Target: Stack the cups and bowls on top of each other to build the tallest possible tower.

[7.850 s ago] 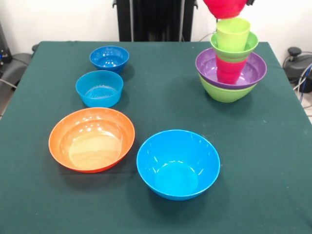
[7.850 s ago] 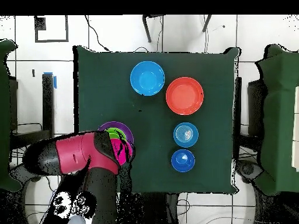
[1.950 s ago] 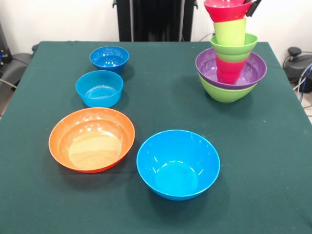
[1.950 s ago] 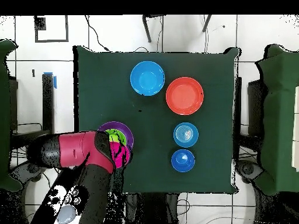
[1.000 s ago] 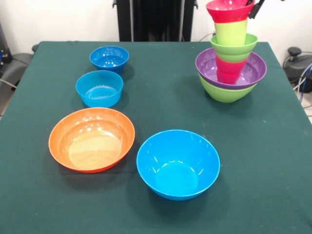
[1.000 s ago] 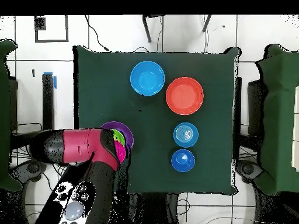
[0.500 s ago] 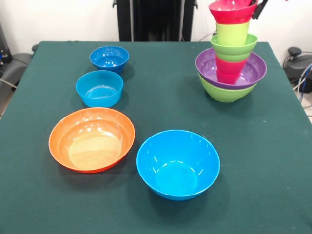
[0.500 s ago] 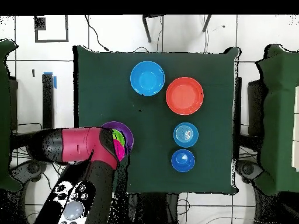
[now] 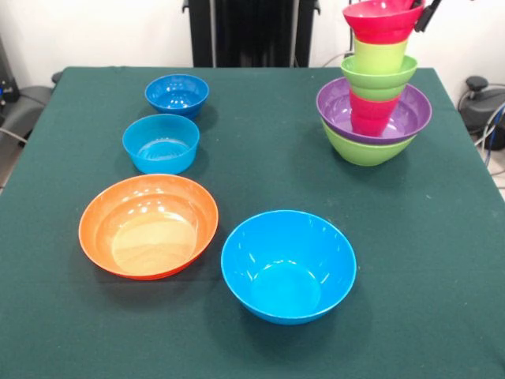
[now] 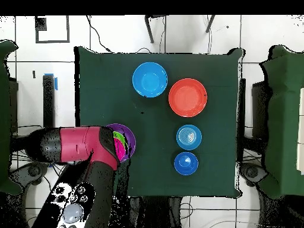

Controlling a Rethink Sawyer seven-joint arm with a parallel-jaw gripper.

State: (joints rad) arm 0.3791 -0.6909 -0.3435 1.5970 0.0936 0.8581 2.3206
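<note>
The tower [image 9: 374, 103] stands at the table's far right in the front view: large lime-green bowl [image 9: 359, 151], purple bowl [image 9: 409, 118], red cup [image 9: 371, 114], small lime-green bowl [image 9: 379, 77], lime-green cup [image 9: 379, 55]. A small pink-red bowl [image 9: 382, 19] sits on top, tilted and shifted to the right. My gripper [image 9: 422, 11] shows only a black finger at that bowl's right rim and is shut on it. In the overhead view the red arm [image 10: 74, 145] covers most of the tower; only the purple bowl's rim [image 10: 129, 140] and bits of lime-green and pink-red show.
On the green table [image 9: 260, 158] stand a small dark blue bowl [image 9: 177, 93], a small light blue bowl [image 9: 161, 142], a large orange bowl [image 9: 148, 225] and a large light blue bowl [image 9: 288, 264]. They also show in the overhead view [image 10: 186, 163], [image 10: 189, 137], [image 10: 187, 97], [image 10: 149, 79].
The pink-red bowl came down onto the lime-green cup, then slid to the right with the gripper's finger and now sits off-centre. The other bowls have not moved.
</note>
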